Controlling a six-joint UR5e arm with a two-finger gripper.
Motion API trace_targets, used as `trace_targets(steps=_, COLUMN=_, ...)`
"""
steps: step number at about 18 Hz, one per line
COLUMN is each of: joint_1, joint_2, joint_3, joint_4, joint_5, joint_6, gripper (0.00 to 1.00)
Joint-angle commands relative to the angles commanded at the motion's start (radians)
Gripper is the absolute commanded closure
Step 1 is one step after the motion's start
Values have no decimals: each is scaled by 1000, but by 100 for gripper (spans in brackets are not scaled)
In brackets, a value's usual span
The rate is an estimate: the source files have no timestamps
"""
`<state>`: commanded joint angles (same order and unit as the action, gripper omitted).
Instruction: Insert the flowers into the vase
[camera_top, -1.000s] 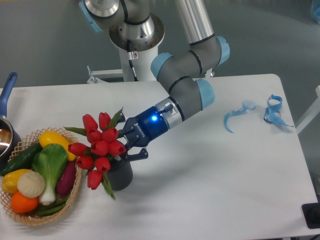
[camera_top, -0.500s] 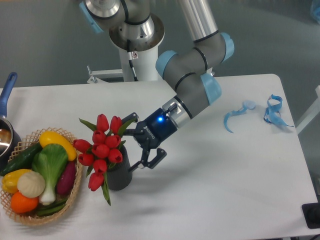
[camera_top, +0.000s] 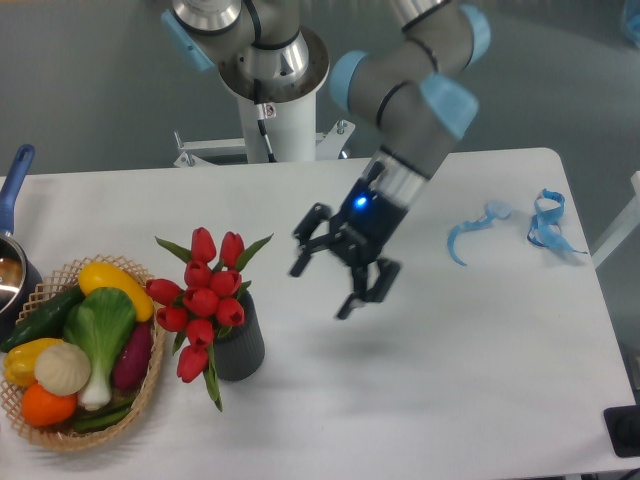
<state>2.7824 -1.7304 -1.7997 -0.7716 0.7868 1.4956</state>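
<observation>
The flowers (camera_top: 203, 298), a bunch of glossy red tulips with green leaves, stand in the vase (camera_top: 239, 346), a short dark ribbed cylinder on the white table. One bloom droops over the vase's left side. My gripper (camera_top: 330, 282) hangs in the air to the right of the vase, well apart from it. Its fingers are spread open and nothing is between them.
A wicker basket (camera_top: 152, 385) of plastic vegetables sits just left of the vase. A pot with a blue handle (camera_top: 14, 182) is at the left edge. Blue ribbon pieces (camera_top: 545, 224) lie at the table's far right.
The gripper has let go of the flowers, opened wide and pulled away up and to the right. The flowers have settled upright in the vase.
</observation>
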Motion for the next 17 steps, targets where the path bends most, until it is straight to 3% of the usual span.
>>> trace_targets(steps=4, joint_1=54, joint_2=54, joint_3=114, joint_4=-32, joint_5=292, joint_6=1, gripper=0)
trace_targets(steps=6, joint_1=59, joint_2=72, joint_3=158, joint_4=-110, joint_5=399, joint_6=17, gripper=0)
trace_targets(steps=8, joint_1=68, joint_2=83, joint_3=190, joint_4=-191, joint_5=437, joint_6=102, gripper=0)
trace_targets(steps=13, joint_1=173, joint_2=103, joint_3=273, joint_4=-467, joint_5=456, joint_6=432, gripper=0)
trace_targets(steps=17, joint_1=212, joint_2=141, joint_3=241, joint_4=-515, joint_5=506, joint_6=561, gripper=0)
